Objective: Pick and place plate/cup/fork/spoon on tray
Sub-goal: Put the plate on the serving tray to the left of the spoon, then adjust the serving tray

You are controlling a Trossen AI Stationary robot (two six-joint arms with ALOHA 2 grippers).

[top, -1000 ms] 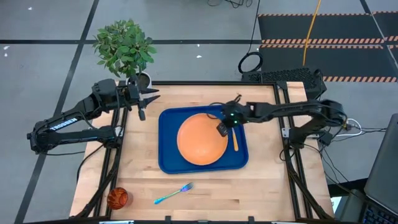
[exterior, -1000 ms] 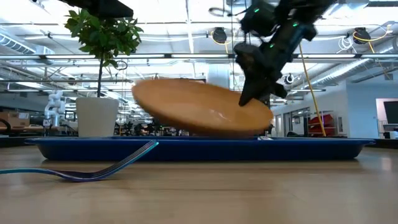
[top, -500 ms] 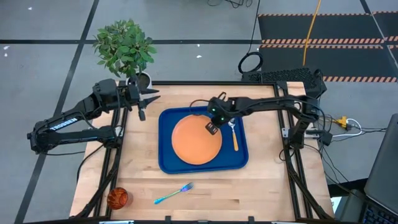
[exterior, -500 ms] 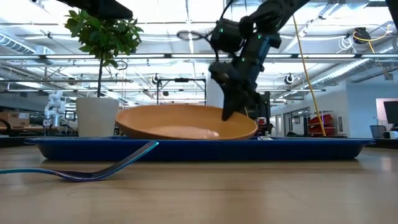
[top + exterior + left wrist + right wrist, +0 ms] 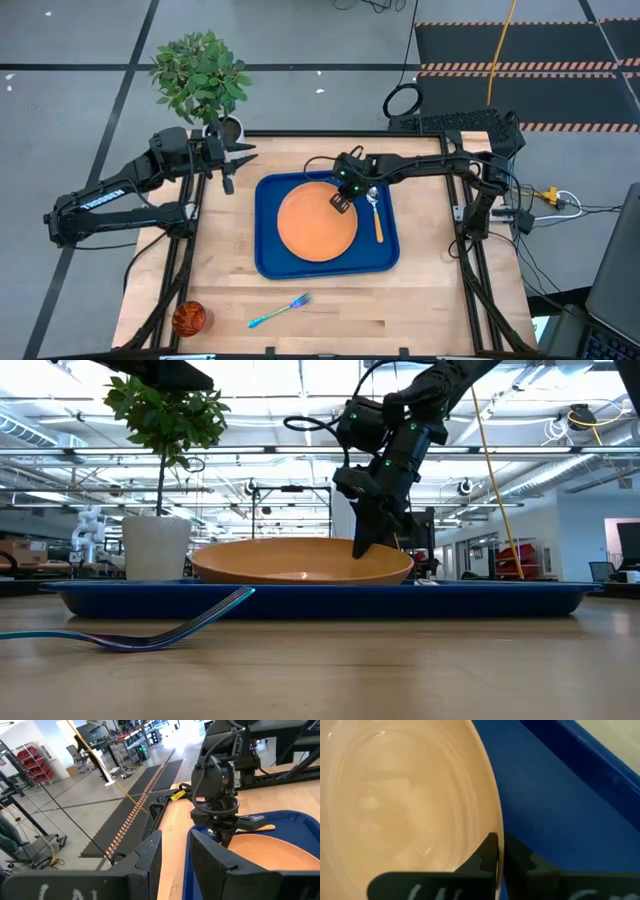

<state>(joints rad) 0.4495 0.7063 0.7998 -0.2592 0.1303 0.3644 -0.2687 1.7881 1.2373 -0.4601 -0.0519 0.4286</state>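
Right gripper [image 5: 342,203] is pinched tight on the orange plate's [image 5: 316,223] rim, and the plate looks to be lying flat inside the blue tray [image 5: 270,262] (spoon [image 5: 375,211] just beside it). Left gripper [image 5: 236,158] waits with fingers spread near the potted plant [image 5: 200,75].

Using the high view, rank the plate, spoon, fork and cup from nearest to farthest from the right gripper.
1. plate: the right gripper has its jaws shut on the rim, inside the tray.
2. spoon: just beside it, on the tray's right side.
3. fork: on the table in front of the tray.
4. cup: at the table's front left corner.
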